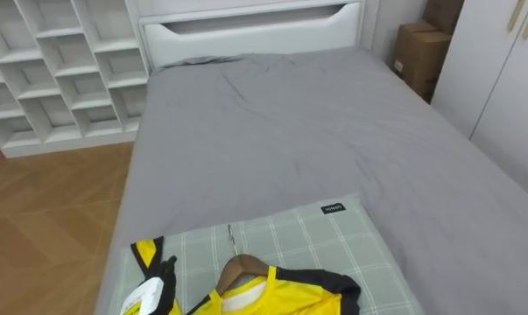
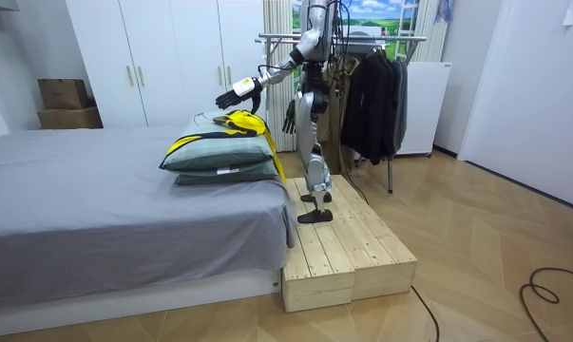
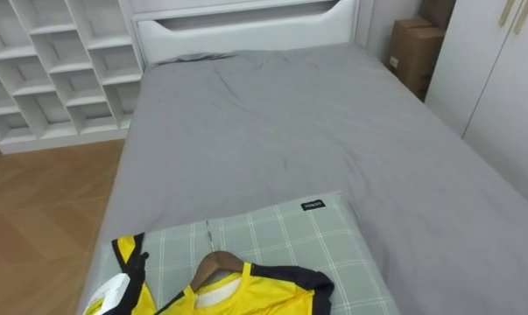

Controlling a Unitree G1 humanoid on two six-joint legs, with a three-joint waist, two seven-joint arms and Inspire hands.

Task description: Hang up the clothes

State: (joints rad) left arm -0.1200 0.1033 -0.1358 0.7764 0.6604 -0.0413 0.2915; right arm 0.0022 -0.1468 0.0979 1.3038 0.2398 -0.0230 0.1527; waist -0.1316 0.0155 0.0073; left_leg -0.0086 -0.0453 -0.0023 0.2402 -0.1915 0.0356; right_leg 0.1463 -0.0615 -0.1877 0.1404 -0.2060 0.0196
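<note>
A yellow shirt with black trim [image 1: 285, 299] lies on a green checked pillow [image 1: 334, 245] at the foot of the grey bed [image 1: 316, 131]. A wooden hanger [image 1: 240, 266] sits in the shirt's neck, its metal hook pointing up the bed. In the room view the shirt [image 2: 237, 121] tops a stack of two pillows. I stand on a wooden platform [image 2: 348, 247] at the bed's end, facing it. My left hand [image 2: 235, 94] reaches out above the shirt, fingers spread, apart from it. My right hand [image 2: 289, 119] hangs by my hip with relaxed fingers.
A clothes rack [image 2: 362, 39] with dark garments [image 2: 373, 95] stands behind me. White cube shelves [image 1: 53, 70] line the bed's left, white wardrobe doors [image 1: 500, 79] and a cardboard box [image 1: 419, 52] its right. The wood floor drops off beside the platform.
</note>
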